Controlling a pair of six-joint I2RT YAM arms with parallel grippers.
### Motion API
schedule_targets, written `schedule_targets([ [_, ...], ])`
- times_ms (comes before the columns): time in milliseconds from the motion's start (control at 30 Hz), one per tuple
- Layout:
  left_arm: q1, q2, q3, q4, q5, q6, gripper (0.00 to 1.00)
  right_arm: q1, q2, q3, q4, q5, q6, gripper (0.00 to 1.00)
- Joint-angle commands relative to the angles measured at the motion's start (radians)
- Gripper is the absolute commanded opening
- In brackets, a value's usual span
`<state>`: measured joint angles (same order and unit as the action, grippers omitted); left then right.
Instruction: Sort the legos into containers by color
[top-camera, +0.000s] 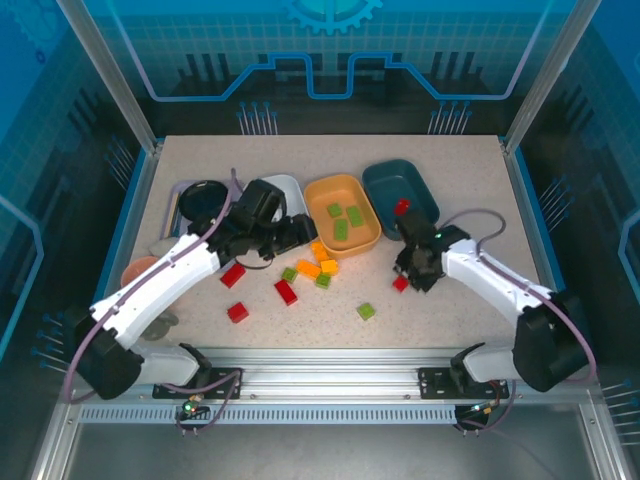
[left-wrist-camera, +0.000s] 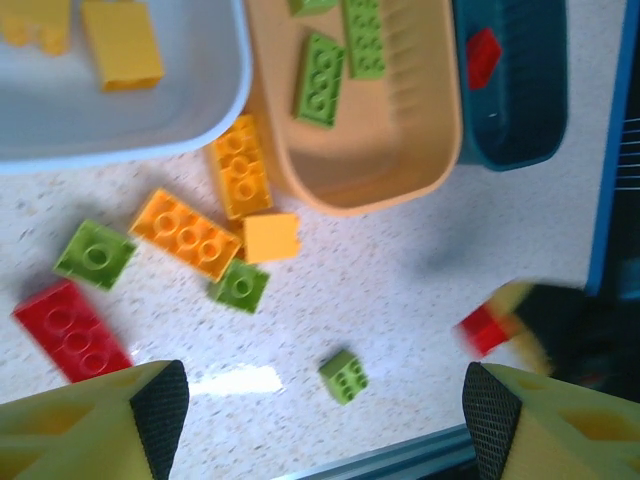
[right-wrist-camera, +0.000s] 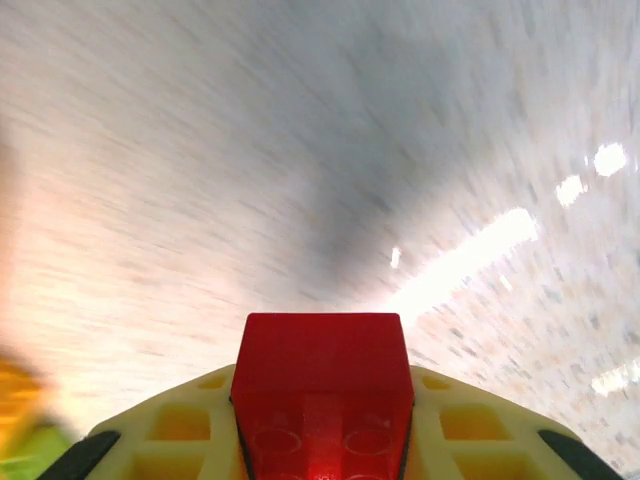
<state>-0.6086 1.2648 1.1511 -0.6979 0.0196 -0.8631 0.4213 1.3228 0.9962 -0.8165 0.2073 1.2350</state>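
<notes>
Nothing here can be read as text, a label, a brand or a number. The one sign-like mark is a pale blue gear-shaped emblem (top-camera: 331, 12) on the far blue wall panel (top-camera: 200, 60) behind the bench. It is cut off by the top edge and carries no legible letters.

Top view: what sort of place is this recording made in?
Probably a robot lab test cell: a speckled table walled by metal posts and blue printed panels, with two robot arms bolted to a rail at its near edge.
</notes>
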Motion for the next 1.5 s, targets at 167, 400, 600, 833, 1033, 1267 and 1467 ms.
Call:
schedule_targets([
  [167,-0.031,-0.182,-0.158,-0.141,-0.147,-0.114,0.76,-0.142,0.213,0.337,0.167,0.030,-0.523,0.26],
  [400,-0.029,-0.253,-0.225,-0.292,-0.195,-0.194,0.76,-0.217,0.617,0.719,0.125,-0.099,-0.620,0.25],
  [600,-0.028,-0.330,-0.289,-0.382,-0.227,-0.305,0.76,-0.238,0.907,1.016,-0.022,-0.129,-0.624,0.28],
  [833,-0.029,-0.370,-0.324,-0.396,-0.210,-0.342,0.75,-0.254,1.075,1.180,-0.122,-0.128,-0.596,0.35],
  [1033,-0.029,-0.343,-0.362,-0.330,-0.139,-0.375,0.70,-0.260,1.092,1.233,-0.157,-0.134,-0.603,0.49],
  [1267,-0.029,-0.309,-0.386,-0.214,-0.083,-0.399,0.65,-0.253,0.943,1.191,-0.157,-0.140,-0.621,0.57],
  [1467,-0.074,-0.208,-0.370,-0.014,-0.033,-0.354,0.59,-0.192,0.642,0.943,-0.026,-0.124,-0.695,0.56],
])
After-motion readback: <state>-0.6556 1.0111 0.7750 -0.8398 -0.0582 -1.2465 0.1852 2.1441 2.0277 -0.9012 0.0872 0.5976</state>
